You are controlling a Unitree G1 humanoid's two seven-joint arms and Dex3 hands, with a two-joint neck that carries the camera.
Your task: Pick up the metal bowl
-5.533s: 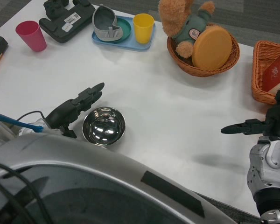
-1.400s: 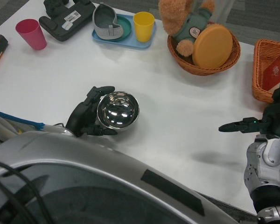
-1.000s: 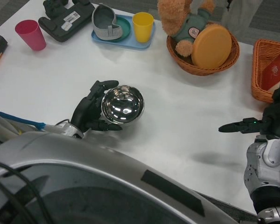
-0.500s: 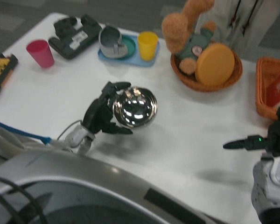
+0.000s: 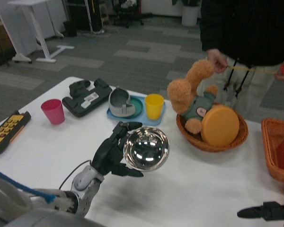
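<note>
The left hand (image 5: 114, 153) held the metal bowl (image 5: 146, 148) clear of the table (image 5: 203, 179), its fingers (image 5: 124, 126) wrapped over the rim from the robot's left and one reaching under — a side grasp that tipped the hollow toward the camera, probably because the rim was the only edge a hand could hook. The right hand (image 5: 267, 211) waited low at the picture's right edge, fingers stretched out and holding nothing. Half a second earlier the bowl hung lower in the same grasp; since then the hand had raised it, and the camera had tilted up, bringing in the floor and a person (image 5: 246, 28) behind the bear basket (image 5: 213, 139)
</note>
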